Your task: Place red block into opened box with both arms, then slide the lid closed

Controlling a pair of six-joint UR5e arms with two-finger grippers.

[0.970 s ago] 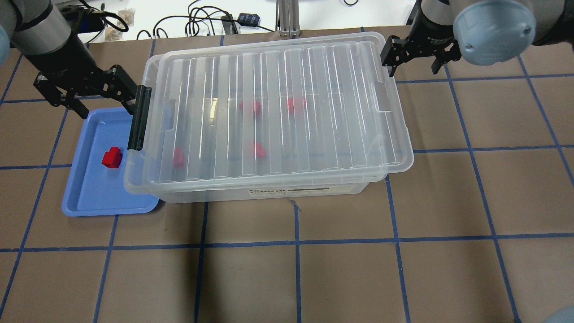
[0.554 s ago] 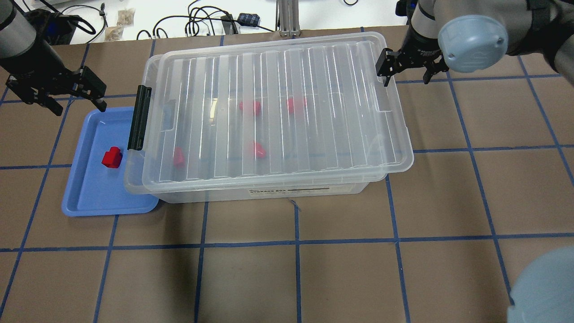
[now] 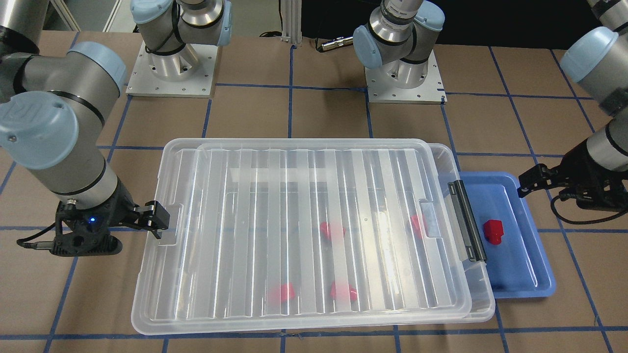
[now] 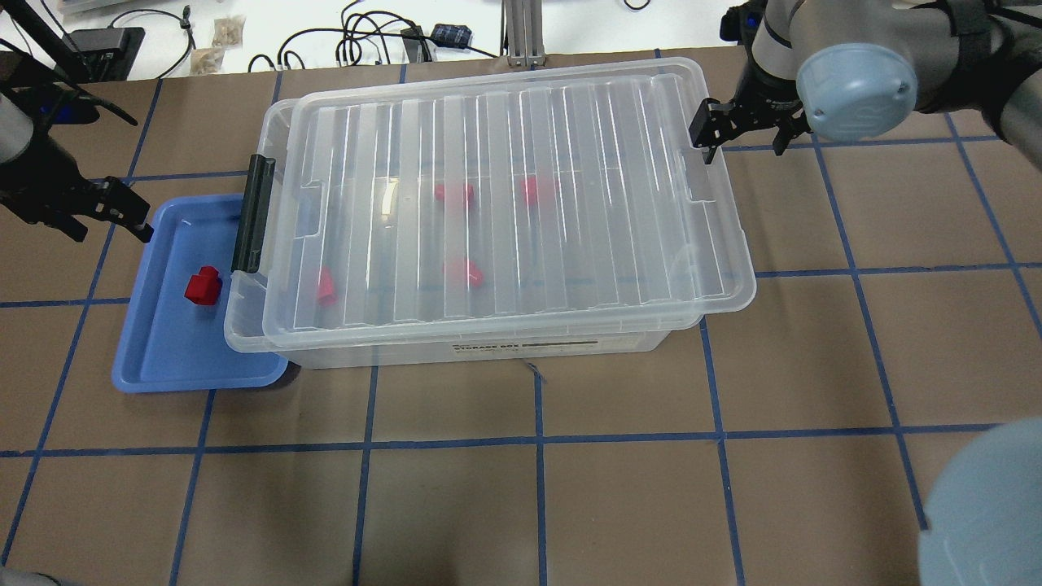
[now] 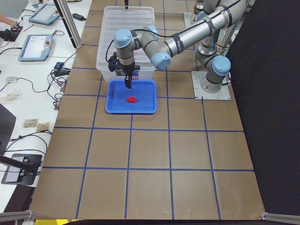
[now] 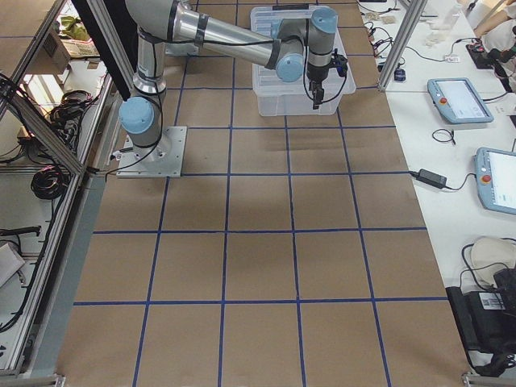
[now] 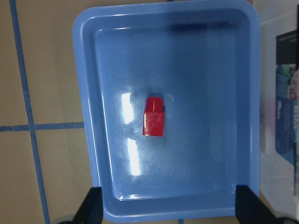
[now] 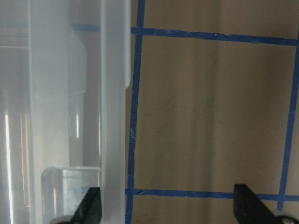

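Note:
One red block lies alone on the blue tray. My left gripper hangs open over the tray's far left part, holding nothing. The clear box holds several red blocks, blurred through the ribbed lid. The lid covers nearly the whole box and sits offset to the right, leaving a narrow strip bare by the black latch. My right gripper is open at the lid's far right corner, one finger over the lid's rim, the other over the table.
The tray touches the box's left end. Cables and small devices lie on the white bench beyond the table's far edge. Brown table with blue grid lines stretches in front of the box. Both arm bases stand on the robot's side.
My left gripper has moved left and lower, from the latch to above the tray's left edge. The right gripper shifted slightly at the lid's corner. The lid's near left corner sits a little farther right.

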